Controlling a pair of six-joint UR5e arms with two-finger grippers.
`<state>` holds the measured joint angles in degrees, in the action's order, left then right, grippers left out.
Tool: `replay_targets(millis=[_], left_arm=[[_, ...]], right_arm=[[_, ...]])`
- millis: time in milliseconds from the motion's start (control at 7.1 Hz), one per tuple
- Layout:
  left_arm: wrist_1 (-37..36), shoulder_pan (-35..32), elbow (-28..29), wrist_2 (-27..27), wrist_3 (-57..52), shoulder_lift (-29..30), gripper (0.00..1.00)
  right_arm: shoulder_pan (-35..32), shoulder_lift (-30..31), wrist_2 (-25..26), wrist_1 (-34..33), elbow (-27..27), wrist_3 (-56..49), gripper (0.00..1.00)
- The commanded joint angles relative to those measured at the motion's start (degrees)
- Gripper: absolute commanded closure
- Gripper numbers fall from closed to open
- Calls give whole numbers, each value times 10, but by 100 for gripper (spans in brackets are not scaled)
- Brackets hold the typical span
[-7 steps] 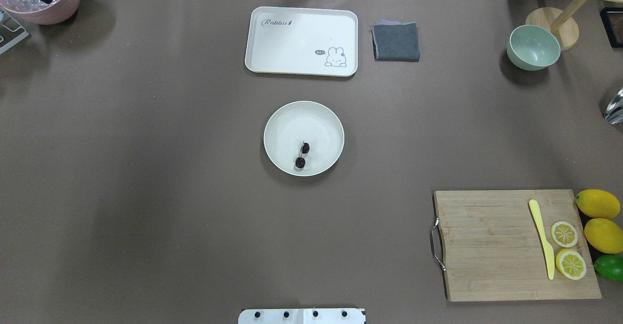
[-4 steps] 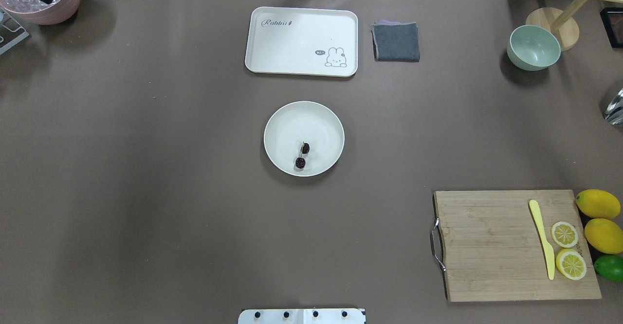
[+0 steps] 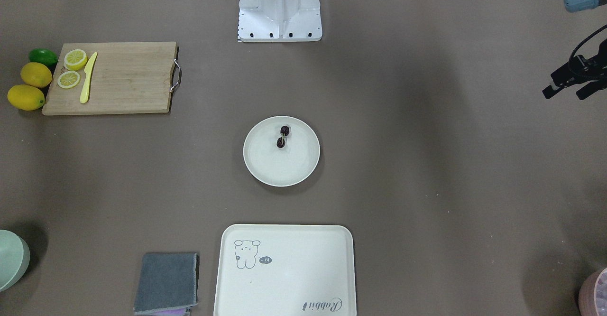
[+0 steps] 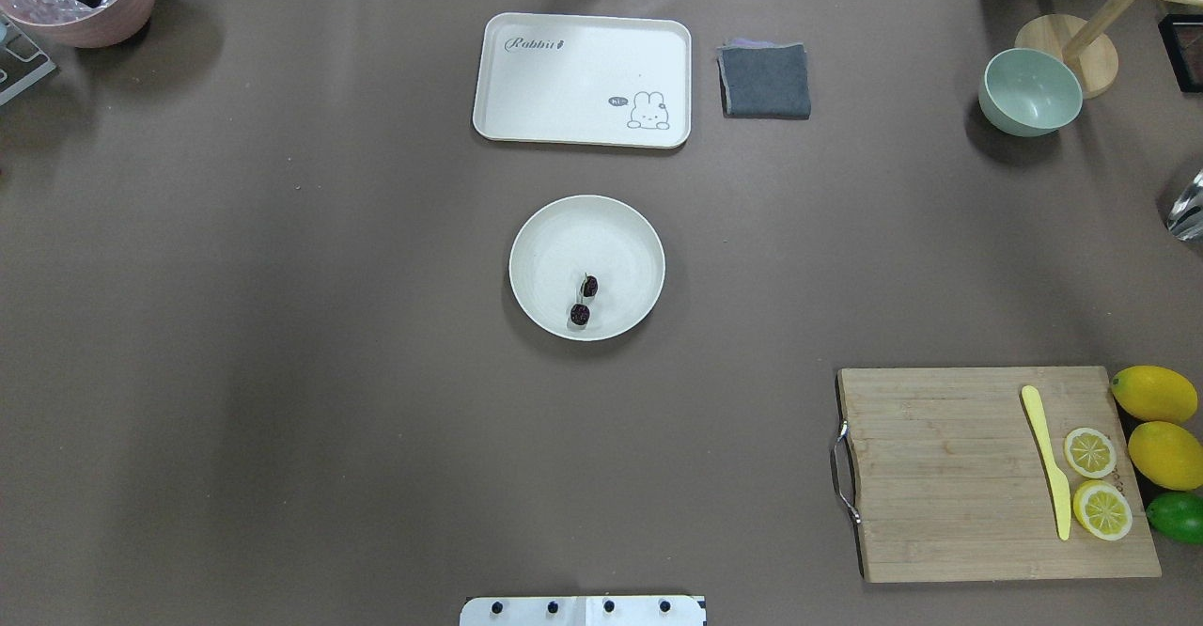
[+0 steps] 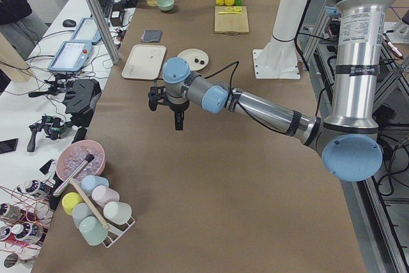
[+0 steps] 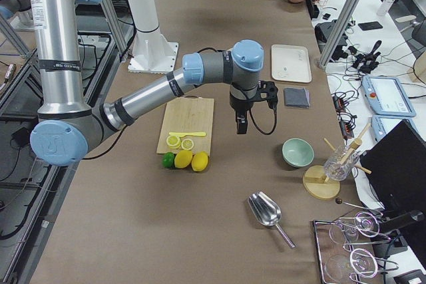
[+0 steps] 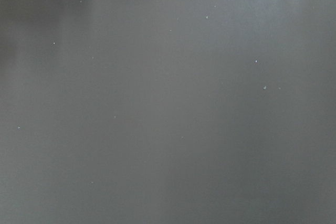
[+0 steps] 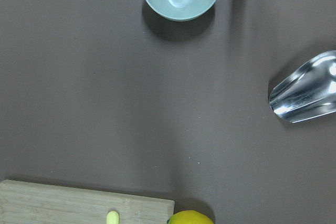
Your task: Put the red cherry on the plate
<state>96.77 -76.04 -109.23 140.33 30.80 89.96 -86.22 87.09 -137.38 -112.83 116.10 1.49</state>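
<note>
- Two dark fruits on one pale stem, the red cherry (image 4: 584,300), lie inside the plate (image 4: 564,236), on its half nearer the robot.
- We see the plate mid-counter (image 4: 282,325), short of the cream tray (image 4: 583,62).
- The left end effector (image 5: 171,108) hangs over bare counter, well apart from the plate; it is wide open.
- The right end effector (image 6: 241,123) hovers between the cutting board (image 6: 190,121) and the green bowl (image 6: 297,152); it too is wide open.
</note>
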Motion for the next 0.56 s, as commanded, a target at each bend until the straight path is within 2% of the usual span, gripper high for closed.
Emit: replay_targets(millis=[0, 423], left_arm=[[0, 1, -6, -20, -7, -7, 2], [-6, 4, -2, -80, -10, -7, 2]], right_arm=[[0, -6, 0, 0, -2, -1, 1], [-2, -5, 4, 0, -2, -1, 1]])
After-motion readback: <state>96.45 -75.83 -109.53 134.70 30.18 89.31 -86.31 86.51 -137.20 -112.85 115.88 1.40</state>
